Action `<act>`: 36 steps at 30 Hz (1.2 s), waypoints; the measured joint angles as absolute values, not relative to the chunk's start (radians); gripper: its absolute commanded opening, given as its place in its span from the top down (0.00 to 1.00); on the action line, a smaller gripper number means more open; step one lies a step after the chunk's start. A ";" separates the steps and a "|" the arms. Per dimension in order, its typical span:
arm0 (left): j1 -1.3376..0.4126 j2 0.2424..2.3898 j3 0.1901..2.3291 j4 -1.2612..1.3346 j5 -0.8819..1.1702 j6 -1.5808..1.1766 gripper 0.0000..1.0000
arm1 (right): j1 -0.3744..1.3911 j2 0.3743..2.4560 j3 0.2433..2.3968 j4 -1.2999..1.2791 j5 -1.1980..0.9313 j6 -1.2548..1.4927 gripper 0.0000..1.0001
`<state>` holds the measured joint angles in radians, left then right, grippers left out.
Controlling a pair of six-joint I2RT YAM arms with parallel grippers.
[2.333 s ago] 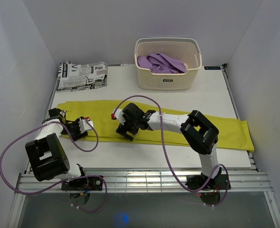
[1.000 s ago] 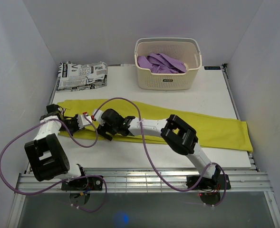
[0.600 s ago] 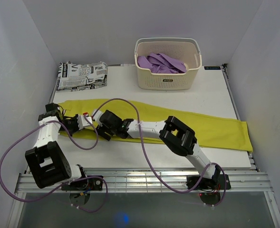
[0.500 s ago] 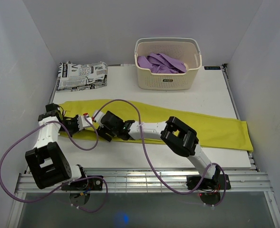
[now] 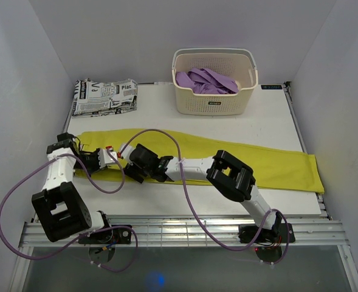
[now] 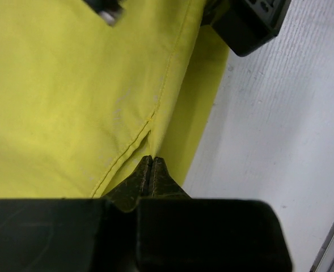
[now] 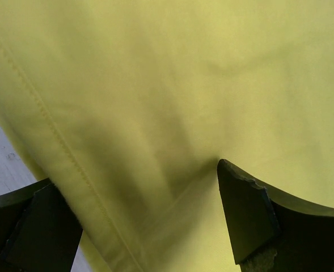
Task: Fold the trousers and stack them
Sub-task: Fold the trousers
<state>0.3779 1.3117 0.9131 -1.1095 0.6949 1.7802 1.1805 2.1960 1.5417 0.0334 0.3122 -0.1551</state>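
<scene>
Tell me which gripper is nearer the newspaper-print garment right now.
Left. The left gripper pinches the edge of the trousers on the near side of the newspaper-print garment; the right gripper stands open beside it, further right.

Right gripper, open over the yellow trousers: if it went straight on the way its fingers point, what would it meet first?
Most likely the trousers. The right gripper points at the cloth, which fills the gap between its open fingers. The left gripper sits close beyond it, but depth is unclear.

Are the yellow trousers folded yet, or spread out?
Spread out: the trousers lie flat at full length across the table.
</scene>
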 measured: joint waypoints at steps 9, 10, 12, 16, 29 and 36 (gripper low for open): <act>0.380 1.494 0.751 -0.969 0.651 1.716 1.00 | 1.182 2.119 1.469 0.022 0.299 -0.173 0.49; 0.381 1.518 0.761 -0.966 0.666 1.698 1.00 | 1.184 2.102 1.459 0.017 0.292 -0.181 0.57; 0.386 1.542 0.773 -0.957 0.688 1.665 1.00 | 1.185 2.078 1.456 0.007 0.274 -0.200 0.88; 0.387 1.587 0.797 -0.948 0.729 1.608 1.00 | 1.187 2.061 1.464 -0.028 0.233 -0.218 0.92; 0.408 1.613 0.818 -0.946 0.760 1.535 1.00 | 1.175 2.075 1.491 -0.174 0.099 -0.263 0.92; 0.448 1.571 0.955 -1.056 0.708 1.584 1.00 | 1.172 2.183 1.568 -0.142 0.059 -0.268 0.92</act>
<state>0.4480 1.5707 0.9546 -1.0557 0.7078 1.5841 1.1717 2.1830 1.5684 -0.1425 0.0593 -0.2680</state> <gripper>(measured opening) 0.023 0.083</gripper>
